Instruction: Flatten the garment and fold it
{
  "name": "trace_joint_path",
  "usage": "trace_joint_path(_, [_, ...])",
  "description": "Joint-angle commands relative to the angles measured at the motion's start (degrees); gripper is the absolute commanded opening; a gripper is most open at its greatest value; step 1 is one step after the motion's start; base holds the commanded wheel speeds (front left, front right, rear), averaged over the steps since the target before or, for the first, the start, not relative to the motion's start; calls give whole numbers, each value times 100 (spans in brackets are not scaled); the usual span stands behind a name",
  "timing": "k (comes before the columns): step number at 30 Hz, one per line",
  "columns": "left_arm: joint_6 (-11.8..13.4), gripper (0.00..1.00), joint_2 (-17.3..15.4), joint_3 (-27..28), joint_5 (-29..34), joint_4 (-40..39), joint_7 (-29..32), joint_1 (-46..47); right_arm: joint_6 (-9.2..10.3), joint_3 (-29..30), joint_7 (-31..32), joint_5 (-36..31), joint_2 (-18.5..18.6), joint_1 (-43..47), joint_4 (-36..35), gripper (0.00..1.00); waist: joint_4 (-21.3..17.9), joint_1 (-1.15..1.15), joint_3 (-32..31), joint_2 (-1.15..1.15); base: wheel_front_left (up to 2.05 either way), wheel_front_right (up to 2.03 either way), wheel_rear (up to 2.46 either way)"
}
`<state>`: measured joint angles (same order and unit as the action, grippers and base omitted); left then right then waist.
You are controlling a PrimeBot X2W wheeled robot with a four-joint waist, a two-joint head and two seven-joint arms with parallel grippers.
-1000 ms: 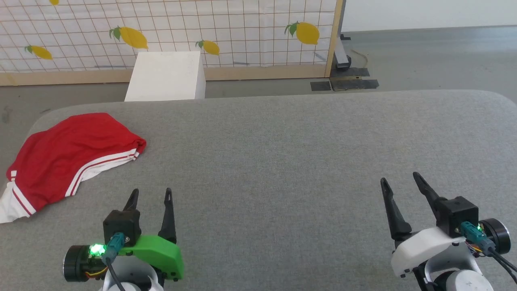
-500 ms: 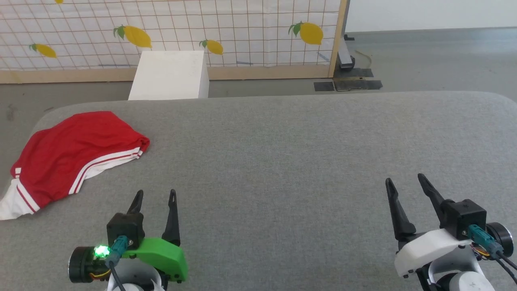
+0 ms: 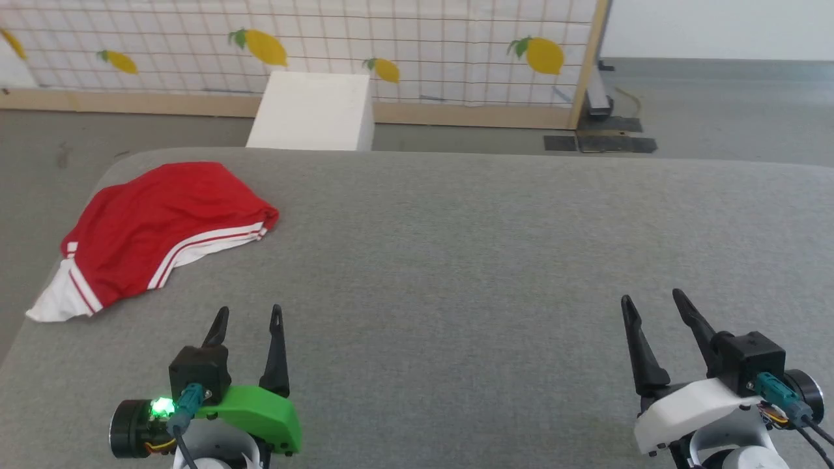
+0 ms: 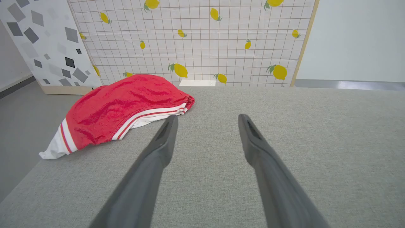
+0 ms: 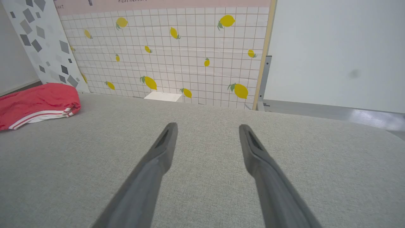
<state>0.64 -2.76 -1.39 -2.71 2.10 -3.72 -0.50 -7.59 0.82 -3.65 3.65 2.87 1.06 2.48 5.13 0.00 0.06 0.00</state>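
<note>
Presently both arms sit low at the near edge of the grey fabric-covered table, forearms drawn back toward the robot and fingers pointing away across the surface. The left gripper, on a green wrist housing, has its two long dark fingers spread apart with nothing between them. The right gripper, on a white housing, likewise stands wide and empty. Both are over bare table.

The red jersey-style garment with white sleeves and red-white striped trim lies in a rumpled heap at the table's far left corner. It is ahead and to the left of the left gripper, clear of its fingertips, and well apart from the right gripper across the table. A white sleeve end reaches the left rim; whether it overhangs the edge is hard to tell. In the left wrist view the striped trim appears just past the left finger's tip.

Beyond the table stand a white box and a lemon-printed grid screen.
</note>
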Motion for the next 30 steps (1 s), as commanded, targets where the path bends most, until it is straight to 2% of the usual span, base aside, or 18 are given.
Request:
trace_joint_path(1, [36,100,-17,-9,-64,26,-72,19,3,-4,-74,60,0,65,27,100,146,0,9,0,0,0,0])
trace_joint_path(19, [81,100,-36,29,-144,86,-286,-78,4,-137,-288,275,0,185,209,100,1037,0,-125,0,0,0,0])
trace_joint_path(30, [114,100,-42,68,-186,88,-413,-166,5,-300,-417,430,0,217,345,100,1390,0,-170,0,0,0,0])
